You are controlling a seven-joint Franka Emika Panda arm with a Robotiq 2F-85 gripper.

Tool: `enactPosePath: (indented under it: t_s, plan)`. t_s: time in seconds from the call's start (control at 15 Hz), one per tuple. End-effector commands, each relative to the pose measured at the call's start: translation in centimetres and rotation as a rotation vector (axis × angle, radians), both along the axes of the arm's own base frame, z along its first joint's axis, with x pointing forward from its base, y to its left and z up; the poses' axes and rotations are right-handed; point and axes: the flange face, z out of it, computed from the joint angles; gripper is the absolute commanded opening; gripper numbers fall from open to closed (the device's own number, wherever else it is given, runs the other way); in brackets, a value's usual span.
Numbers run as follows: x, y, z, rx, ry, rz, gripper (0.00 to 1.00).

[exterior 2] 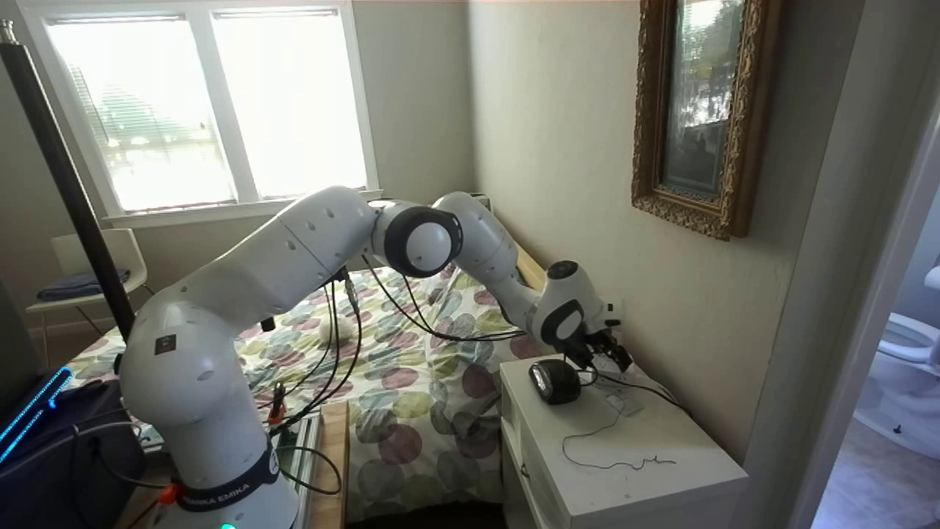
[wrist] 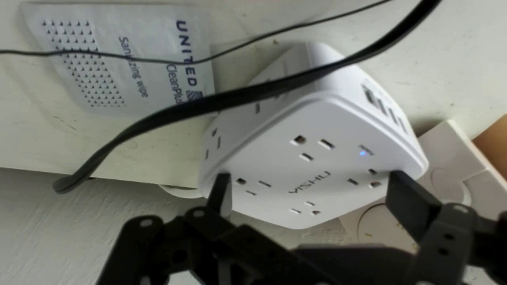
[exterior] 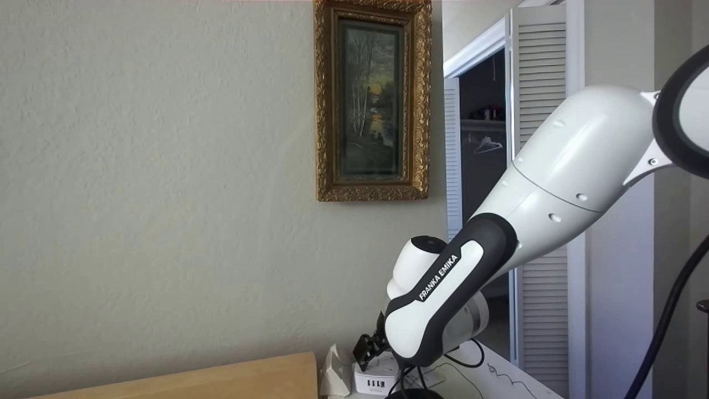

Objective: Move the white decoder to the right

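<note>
Power strip sits mid-frame in the wrist view, jaws of the gripper wide over its opposite edges — contact cannot be told — and the grip should be squared on both flanks before closing, the thick cable toward upper right kept unsnagged.

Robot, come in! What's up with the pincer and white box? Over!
Pincer open. White power strip beneath, contact unclear. Black cable crosses it in wrist view, may snag.

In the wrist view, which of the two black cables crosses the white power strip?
The thick, flat cable, passing in front of the white power strip; the thin cable misses it, crossing the wipe packet.
</note>
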Motion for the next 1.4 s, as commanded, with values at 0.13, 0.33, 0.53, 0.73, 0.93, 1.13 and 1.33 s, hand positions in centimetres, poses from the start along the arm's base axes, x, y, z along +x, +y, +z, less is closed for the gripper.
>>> enactPosePath:
  t_s: [0.13,0.33,0.53,0.73,0.93,1.13,1.33]
  plan:
    - [-0.2,-4.3,-1.2,-0.042,0.059,-0.04,1.0]
    - [0.1,-6.3,-1.0,-0.049,0.064,-0.071,1.0]
    - [0.0,-7.7,-1.0,-0.053,0.073,-0.096,1.0]
    - [-0.7,-8.6,-0.9,-0.051,0.092,-0.118,1.0]
    - [-1.6,-9.6,-0.6,-0.054,0.112,-0.137,1.0]
    - [-2.4,-11.2,-0.4,-0.068,0.123,-0.16,1.0]
    - [-2.9,-12.5,-0.2,-0.08,0.132,-0.177,1.0]
